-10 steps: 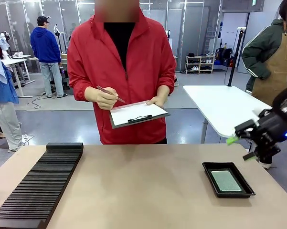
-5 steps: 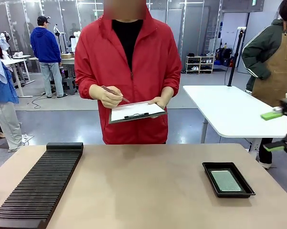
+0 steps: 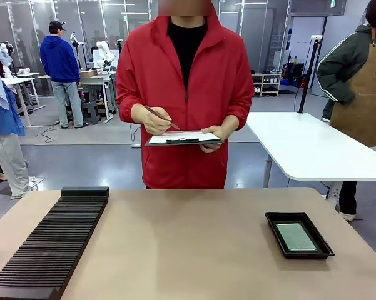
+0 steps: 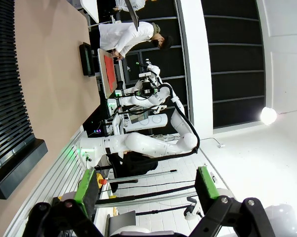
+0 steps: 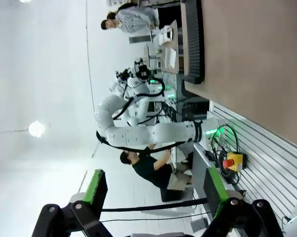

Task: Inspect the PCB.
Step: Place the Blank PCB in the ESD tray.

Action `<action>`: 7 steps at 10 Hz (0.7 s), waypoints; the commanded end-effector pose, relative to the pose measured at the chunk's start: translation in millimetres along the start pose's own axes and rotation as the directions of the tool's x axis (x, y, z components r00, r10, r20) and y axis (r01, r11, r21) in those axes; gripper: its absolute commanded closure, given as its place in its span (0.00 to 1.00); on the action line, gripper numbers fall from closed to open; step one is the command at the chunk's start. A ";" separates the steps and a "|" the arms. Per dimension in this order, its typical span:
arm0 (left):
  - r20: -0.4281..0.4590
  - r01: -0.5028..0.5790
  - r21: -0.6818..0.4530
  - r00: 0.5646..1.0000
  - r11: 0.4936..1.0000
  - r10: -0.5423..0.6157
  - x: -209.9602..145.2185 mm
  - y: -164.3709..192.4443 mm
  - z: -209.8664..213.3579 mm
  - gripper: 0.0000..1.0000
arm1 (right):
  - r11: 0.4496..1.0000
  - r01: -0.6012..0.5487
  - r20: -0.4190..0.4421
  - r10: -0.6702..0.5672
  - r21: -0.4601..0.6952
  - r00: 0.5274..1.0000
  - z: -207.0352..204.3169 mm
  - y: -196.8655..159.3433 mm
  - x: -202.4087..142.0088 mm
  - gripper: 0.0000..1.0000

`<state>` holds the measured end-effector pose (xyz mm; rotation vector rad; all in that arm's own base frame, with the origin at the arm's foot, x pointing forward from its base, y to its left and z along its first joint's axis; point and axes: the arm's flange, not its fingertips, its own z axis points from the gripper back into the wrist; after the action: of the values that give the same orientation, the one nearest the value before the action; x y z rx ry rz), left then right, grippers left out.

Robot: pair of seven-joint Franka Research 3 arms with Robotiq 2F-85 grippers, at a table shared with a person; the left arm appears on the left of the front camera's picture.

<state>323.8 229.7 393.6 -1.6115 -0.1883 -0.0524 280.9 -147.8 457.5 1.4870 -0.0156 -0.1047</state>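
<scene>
**Both tools wide apart and empty; PCB in its tray on the tabletop**

The left tool (image 4: 146, 190) has its green-padded fingers spread wide with nothing between them. It points away from the tabletop (image 4: 54, 79), which runs along the left edge of its own view, towards the room behind the rig. Off to that same side of the tool lies the ribbed black rack (image 4: 10, 98). Farther off, ahead of the fingers, a white robot arm (image 4: 143, 143) crosses the view.

The right tool (image 5: 153, 190) is likewise spread wide and grips nothing. The tabletop edge and one end of the rack (image 5: 192, 39) lie up and to the right of its fingers, well apart from them.

From the front, the PCB (image 3: 296, 237) lies flat, pale grey-green face up, inside the shallow black tray (image 3: 275, 232) on the right part of the tabletop. The rack (image 3: 50, 247) stretches along the left side, well apart from the tray.

At the far side stands a person in a red jacket (image 3: 184, 81), holding a clipboard (image 3: 183, 138) in one hand (image 3: 214, 133) and a pen in the other hand (image 3: 155, 120), just above the paper.
</scene>
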 end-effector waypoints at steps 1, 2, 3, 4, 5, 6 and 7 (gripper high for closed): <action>-0.007 -0.013 0.008 1.000 1.000 0.013 -2.0 -4.4 0.0 0.00 | 0.999 -0.015 0.056 0.012 0.050 0.998 18.4 -14.1 -10.2 0.00; -0.007 -0.013 0.008 1.000 1.000 0.013 -2.0 -4.4 0.0 0.00 | 0.998 -0.011 0.072 0.007 0.055 0.997 22.0 -20.2 -13.5 0.00; -0.007 -0.013 0.008 1.000 1.000 0.013 -2.0 -4.4 0.0 0.00 | 0.998 -0.016 0.087 0.010 0.068 0.996 23.2 -23.9 -14.7 0.00; -0.007 -0.013 0.008 1.000 1.000 0.013 -2.0 -4.4 0.0 0.00 | 0.998 -0.012 0.115 0.004 0.065 0.993 21.6 -27.4 -11.8 0.00; -0.007 -0.013 0.008 1.000 1.000 0.013 -2.0 -4.4 0.0 0.00 | 0.997 0.000 0.089 -0.007 0.072 0.996 18.1 -29.3 -7.6 0.00; -0.007 -0.013 0.008 1.000 1.000 0.013 -2.0 -4.4 0.0 0.00 | 0.999 0.009 0.097 -0.014 0.050 0.995 26.3 -24.2 -14.2 0.00; -0.007 -0.013 0.008 1.000 1.000 0.013 -2.0 -4.4 0.0 0.00 | 0.999 0.009 0.097 -0.014 0.050 0.995 26.3 -24.2 -14.2 0.00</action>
<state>323.8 229.7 393.6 -1.6115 -0.1882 -0.0524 264.7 -173.4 432.7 1.5365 -0.0818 -0.1910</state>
